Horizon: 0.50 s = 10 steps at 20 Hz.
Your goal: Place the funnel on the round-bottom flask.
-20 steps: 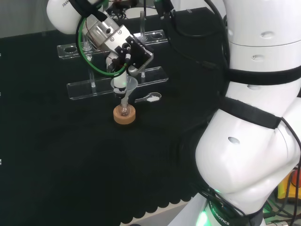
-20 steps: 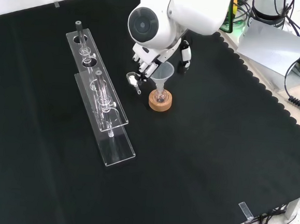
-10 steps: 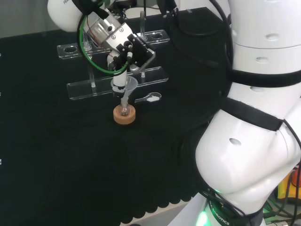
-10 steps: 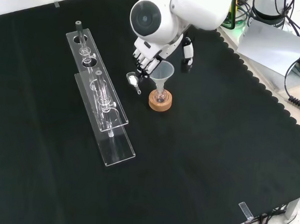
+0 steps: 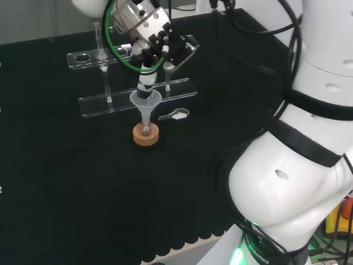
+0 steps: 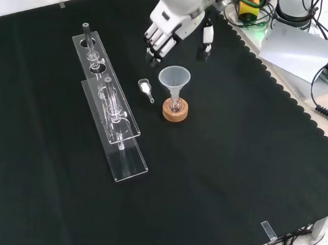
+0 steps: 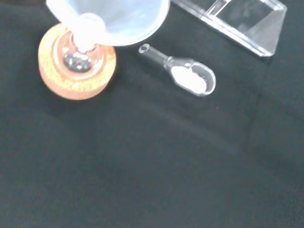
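A translucent funnel (image 6: 174, 79) stands with its stem in the neck of a small round-bottom flask (image 6: 175, 106), which rests on a cork ring (image 6: 175, 112). In the head view the funnel (image 5: 145, 101) sits upright over the flask (image 5: 145, 130) and the cork ring (image 5: 146, 138). The hand (image 6: 170, 29) hovers above and beyond the funnel, apart from it, with its fingers fairly straight and nothing in them. In the head view the hand (image 5: 160, 47) is raised over the funnel. The wrist view looks down on the funnel (image 7: 111, 19), the flask (image 7: 77, 59) and the cork ring (image 7: 76, 88).
A small clear scoop with white powder (image 6: 146, 89) lies just left of the cork ring in the front view. One clear two-level rack with glass tubes stands farther left. The scoop (image 7: 187, 77) and a rack corner (image 7: 244, 21) appear in the wrist view.
The hand has let go of the funnel and risen away from it. The funnel stays seated in the flask.
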Motion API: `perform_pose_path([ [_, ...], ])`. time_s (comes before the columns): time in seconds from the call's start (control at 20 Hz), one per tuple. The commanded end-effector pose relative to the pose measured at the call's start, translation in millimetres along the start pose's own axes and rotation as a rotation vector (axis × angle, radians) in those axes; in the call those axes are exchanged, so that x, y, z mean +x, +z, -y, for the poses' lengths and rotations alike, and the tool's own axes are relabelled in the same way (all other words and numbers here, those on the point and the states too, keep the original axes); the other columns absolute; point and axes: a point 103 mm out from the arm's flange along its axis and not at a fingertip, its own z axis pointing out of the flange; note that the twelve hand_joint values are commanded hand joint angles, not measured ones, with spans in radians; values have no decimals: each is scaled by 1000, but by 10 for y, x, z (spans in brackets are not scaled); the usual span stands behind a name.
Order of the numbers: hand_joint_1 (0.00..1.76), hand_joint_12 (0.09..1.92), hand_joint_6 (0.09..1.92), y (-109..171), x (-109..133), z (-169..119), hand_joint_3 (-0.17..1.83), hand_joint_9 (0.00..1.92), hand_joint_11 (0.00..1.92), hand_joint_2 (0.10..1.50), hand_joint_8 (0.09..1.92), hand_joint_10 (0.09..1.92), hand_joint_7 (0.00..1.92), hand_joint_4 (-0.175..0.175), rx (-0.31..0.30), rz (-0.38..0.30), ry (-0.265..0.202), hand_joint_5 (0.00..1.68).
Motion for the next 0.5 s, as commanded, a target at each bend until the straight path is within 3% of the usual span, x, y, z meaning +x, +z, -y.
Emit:
perform_pose_path([
  [0.05,652,1397,87,160,-446,301,356,286,163,702,620,703,40,-22,-120,-122,45,165],
  [0.4,697,1394,87,488,-828,372,371,349,195,713,643,693,85,-26,-140,-237,61,204],
  [0.5,701,1385,87,552,-892,368,383,367,206,712,646,676,98,-27,-145,-237,62,220],
])
